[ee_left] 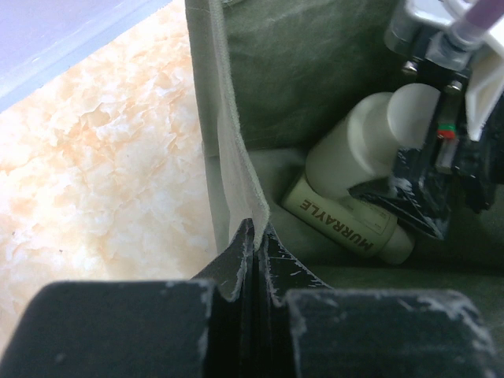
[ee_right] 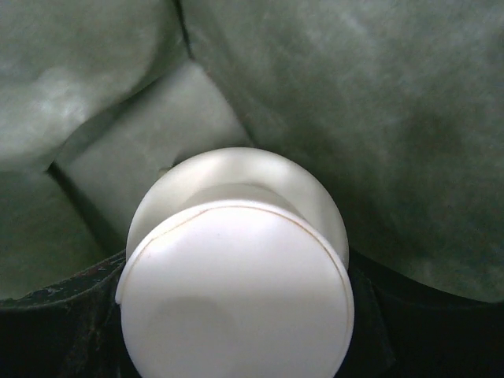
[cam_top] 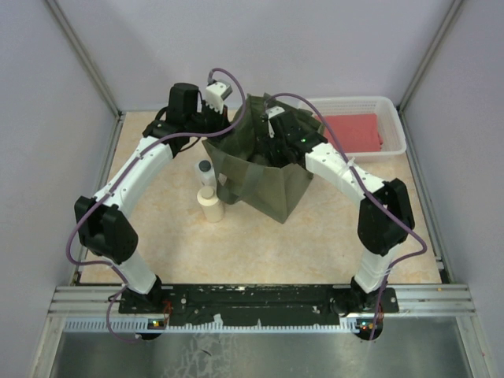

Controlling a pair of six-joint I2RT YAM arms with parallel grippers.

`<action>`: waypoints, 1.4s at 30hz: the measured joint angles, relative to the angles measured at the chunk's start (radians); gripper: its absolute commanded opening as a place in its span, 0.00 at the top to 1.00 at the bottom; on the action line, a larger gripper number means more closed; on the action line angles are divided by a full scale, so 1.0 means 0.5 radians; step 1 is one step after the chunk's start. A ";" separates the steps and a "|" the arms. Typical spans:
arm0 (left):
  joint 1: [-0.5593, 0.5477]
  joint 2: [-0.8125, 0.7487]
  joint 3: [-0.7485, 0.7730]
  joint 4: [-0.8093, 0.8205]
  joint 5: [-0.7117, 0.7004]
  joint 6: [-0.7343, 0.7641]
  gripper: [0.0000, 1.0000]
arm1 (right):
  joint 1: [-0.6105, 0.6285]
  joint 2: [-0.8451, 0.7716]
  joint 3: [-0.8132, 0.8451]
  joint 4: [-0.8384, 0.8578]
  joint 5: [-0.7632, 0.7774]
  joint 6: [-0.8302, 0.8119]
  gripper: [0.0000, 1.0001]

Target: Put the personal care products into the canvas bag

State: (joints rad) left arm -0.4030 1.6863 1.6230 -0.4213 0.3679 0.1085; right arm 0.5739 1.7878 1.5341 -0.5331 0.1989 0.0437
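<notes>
Two of four small bottles are inside the olive-green canvas bag (cam_top: 268,189) at mid-table. The right gripper (ee_right: 236,315), lowered into the bag's mouth, has its fingers clamped on either side of a white bottle (ee_left: 362,146), whose round cap fills the wrist view. Just beside it a pale yellowish bottle (ee_left: 339,220) lies on its side on the bag's floor; whether the two touch cannot be told. The left gripper (ee_left: 253,244) has its fingers pressed together on the bag's left rim, a fold of fabric pinched between them. The green walls stand close around the held bottle, with a patch of bare bag floor showing beyond it. Outside, a clear bottle (cam_top: 205,169) and a cream-capped bottle (cam_top: 211,206) stand upright on the table (cam_top: 315,236), just left of the bag and close to each other. One white mesh basket (cam_top: 394,110) sits at the far right corner, apart from the bag, with one red cloth (cam_top: 354,130) in it. Bare tabletop shows between the bag and the arm bases.
</notes>
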 measured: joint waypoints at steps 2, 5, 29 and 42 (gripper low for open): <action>0.000 0.000 0.000 -0.001 0.000 0.000 1.00 | -0.004 0.030 0.018 0.034 0.048 -0.005 0.71; 0.000 0.000 0.000 -0.002 0.000 0.000 1.00 | -0.015 0.068 0.042 0.082 0.101 -0.011 0.71; 0.000 0.000 0.001 -0.005 0.000 0.000 1.00 | -0.036 0.222 0.034 -0.024 0.148 -0.038 0.70; 0.000 0.001 0.001 -0.004 0.000 0.000 1.00 | -0.035 0.301 -0.002 0.007 0.129 -0.041 0.14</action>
State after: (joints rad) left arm -0.4030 1.6867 1.6234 -0.4232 0.3679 0.1085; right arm 0.5564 1.9385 1.5330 -0.5297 0.2634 0.0231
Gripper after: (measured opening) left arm 0.030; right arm 0.729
